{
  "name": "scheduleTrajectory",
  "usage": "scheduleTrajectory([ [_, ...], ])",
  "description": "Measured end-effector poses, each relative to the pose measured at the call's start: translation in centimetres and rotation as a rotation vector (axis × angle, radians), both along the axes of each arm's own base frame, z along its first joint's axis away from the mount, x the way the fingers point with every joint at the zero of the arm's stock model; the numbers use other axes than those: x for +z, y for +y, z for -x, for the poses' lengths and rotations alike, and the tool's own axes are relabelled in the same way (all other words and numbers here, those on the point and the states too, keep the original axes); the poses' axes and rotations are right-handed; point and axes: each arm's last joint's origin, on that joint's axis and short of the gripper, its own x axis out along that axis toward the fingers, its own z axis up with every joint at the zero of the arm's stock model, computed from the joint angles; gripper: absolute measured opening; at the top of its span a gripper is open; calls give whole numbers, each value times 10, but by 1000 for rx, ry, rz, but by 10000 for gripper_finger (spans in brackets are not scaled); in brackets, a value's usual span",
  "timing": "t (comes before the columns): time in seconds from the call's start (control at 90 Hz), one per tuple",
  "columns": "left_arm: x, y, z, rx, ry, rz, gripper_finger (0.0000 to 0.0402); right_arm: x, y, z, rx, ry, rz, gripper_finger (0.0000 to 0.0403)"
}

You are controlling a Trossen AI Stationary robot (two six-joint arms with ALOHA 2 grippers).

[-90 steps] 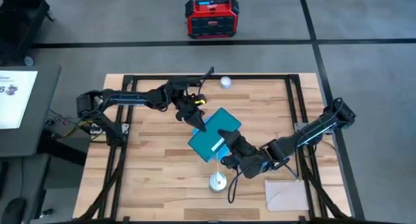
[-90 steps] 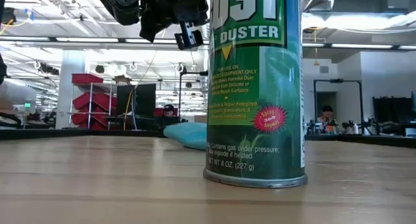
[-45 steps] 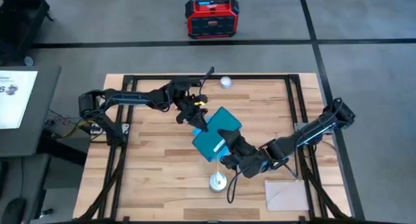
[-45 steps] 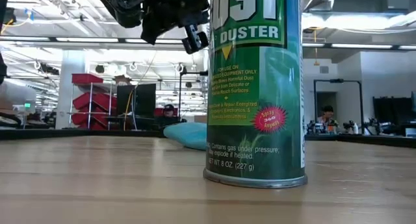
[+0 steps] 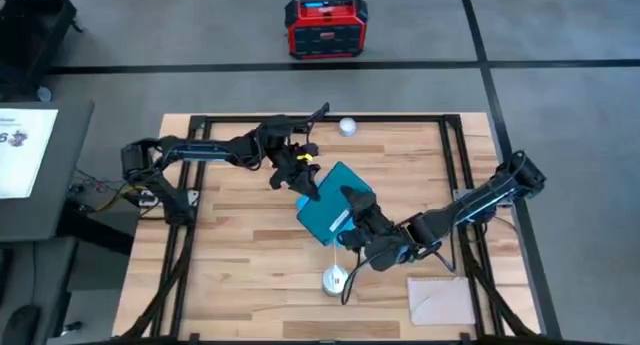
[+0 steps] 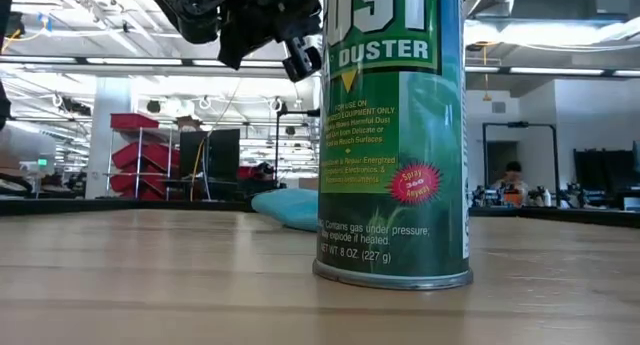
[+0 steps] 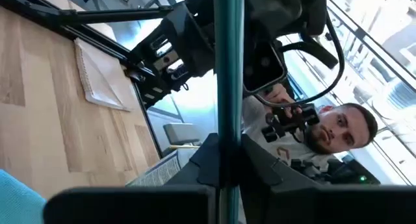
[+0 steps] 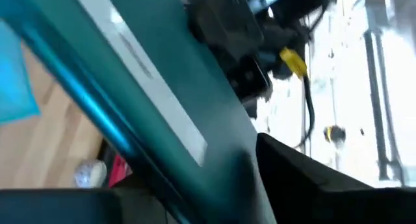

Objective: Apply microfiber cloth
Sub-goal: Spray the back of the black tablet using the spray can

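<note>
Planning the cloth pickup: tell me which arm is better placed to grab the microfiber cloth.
Right, probably. Both grippers clamp the tablet, but the microfiber cloth lies beneath the tablet, nearer the right gripper; the left gripper holds the tablet's opposite edge.

Wooden table; duster can; microfiber cloth; beige sheet

Microfiber cloth: sky-blue, soft, rumpled; lying on the wooden table.
</note>
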Motion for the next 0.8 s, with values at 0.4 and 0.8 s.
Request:
scheduleTrajectory([
  [0.4, 0, 19, 6, 38, -44, -40, 4, -6, 16, 21, -19, -53, -15, 171],
  [0.8, 12, 35, 21, 153, -235, -262, 4, 25, 21, 69, 17, -339, -225, 168],
])
